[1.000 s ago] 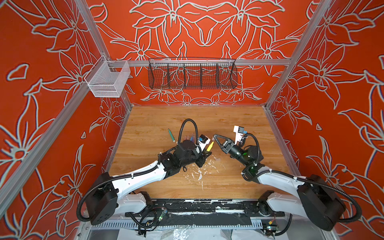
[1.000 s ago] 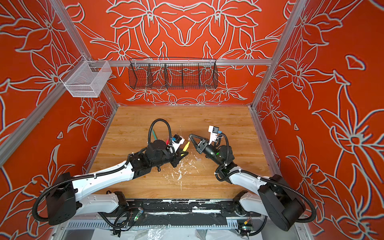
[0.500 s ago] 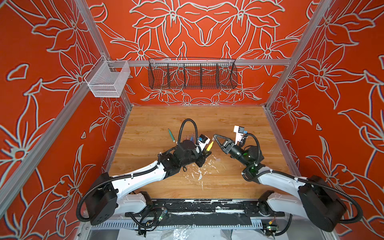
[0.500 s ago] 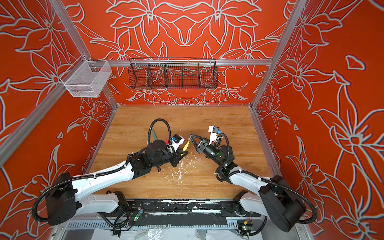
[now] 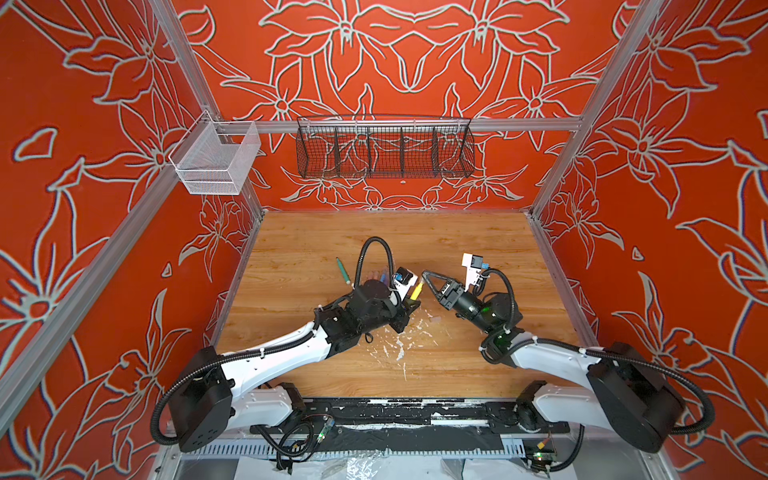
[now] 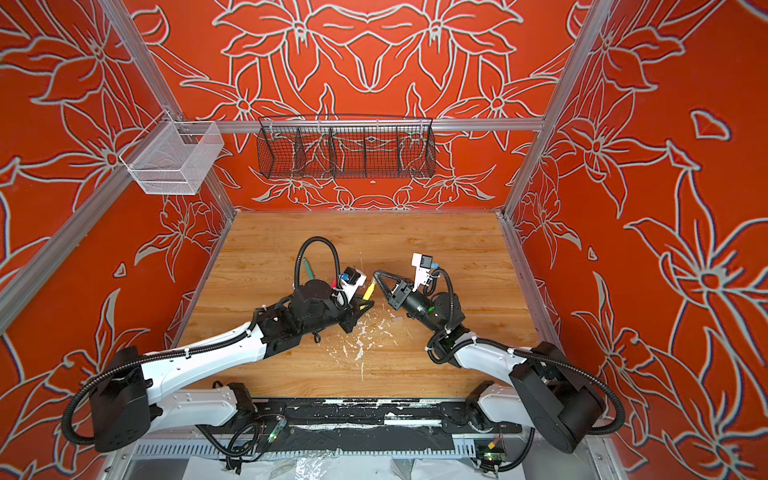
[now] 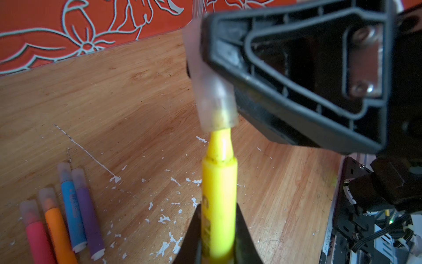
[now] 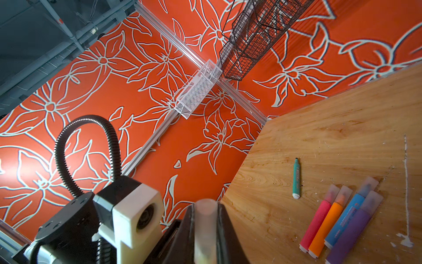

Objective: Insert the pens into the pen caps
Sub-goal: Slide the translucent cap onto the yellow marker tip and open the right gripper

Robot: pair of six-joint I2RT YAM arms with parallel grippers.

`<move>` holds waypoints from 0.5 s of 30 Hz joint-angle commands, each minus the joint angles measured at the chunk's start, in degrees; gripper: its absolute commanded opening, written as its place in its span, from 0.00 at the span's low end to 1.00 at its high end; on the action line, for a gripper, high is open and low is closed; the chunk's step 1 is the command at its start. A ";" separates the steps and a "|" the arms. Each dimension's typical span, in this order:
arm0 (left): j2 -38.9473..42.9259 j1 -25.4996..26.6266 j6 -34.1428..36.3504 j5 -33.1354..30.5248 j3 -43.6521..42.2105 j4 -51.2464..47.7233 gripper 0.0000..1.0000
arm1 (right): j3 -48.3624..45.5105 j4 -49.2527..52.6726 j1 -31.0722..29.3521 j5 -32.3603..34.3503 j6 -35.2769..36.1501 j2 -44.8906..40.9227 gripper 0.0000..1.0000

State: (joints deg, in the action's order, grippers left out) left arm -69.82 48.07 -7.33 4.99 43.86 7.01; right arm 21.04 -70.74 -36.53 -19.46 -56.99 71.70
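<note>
I am watching both arms meeting near the middle of the wooden table (image 5: 457, 249). The left gripper (image 7: 218, 240) is clenching the yellow pen (image 7: 219, 194) by its lower barrel, jaws pressing on either side, with the tip end pointing away from the wrist. In both top views that pen (image 5: 415, 291) is showing at the centre of the frame, slanting toward the upper right.

The right gripper (image 8: 205, 228) is squeezing a clear cap (image 8: 205, 219) between its jaws. In the left wrist view the cap (image 7: 210, 91) is sitting right over the pen's narrow tip. The tip is just entering the cap's open mouth, while the wider yellow shoulder is standing outside it. In a top view the right gripper (image 6: 375, 273) is reaching in from the right, its point touching the pen's end.

Four more pens are lying side by side on the table, touching one another, each wearing a clear cap: pink (image 7: 37, 237), orange (image 7: 58, 230), blue (image 7: 72, 212) and purple (image 7: 89, 219). In the top views they are mostly hiding behind the left wrist, just left of centre.

The green pen (image 5: 343, 270) is lying alone, left of centre, apart from the four, its dark tip bare.

A small pale piece (image 5: 435, 320), possibly another cap, is lying just below and right of the grippers, among white paint flecks (image 5: 399, 353).
</note>
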 commanded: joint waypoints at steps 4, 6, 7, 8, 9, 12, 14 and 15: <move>2.50 -1.22 -3.26 4.66 -1.31 4.32 0.00 | -2.90 2.32 -3.54 2.12 4.30 -3.64 0.00; 2.18 -1.40 -3.95 5.46 -1.41 4.91 0.00 | -3.47 4.65 -4.47 2.66 6.25 -4.89 0.00; 1.93 -1.42 -4.06 5.87 -1.40 5.18 0.00 | -3.84 5.64 -4.61 2.78 6.79 -5.29 0.00; 1.53 -1.42 -4.17 6.26 -1.32 5.30 0.00 | -4.10 6.52 -4.69 2.81 7.13 -5.46 0.00; 1.10 -1.48 -4.34 6.44 -1.17 5.44 0.00 | -4.48 7.15 -4.69 3.11 7.38 -5.56 0.00; 0.59 -1.46 -4.50 6.50 -0.79 5.37 0.00 | -5.30 8.00 -4.68 4.27 7.71 -5.61 0.07; 0.75 -1.48 -4.49 6.42 -0.96 5.42 0.00 | -5.07 8.73 -4.65 3.25 8.26 -6.06 0.21; 0.94 -1.40 -4.44 6.33 -1.05 5.49 0.00 | -4.88 9.66 -4.69 3.08 8.41 -6.34 0.29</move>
State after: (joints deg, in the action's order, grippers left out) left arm -69.30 47.22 -11.46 11.07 42.26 7.86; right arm 17.19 -65.52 -40.36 -14.66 -50.28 66.04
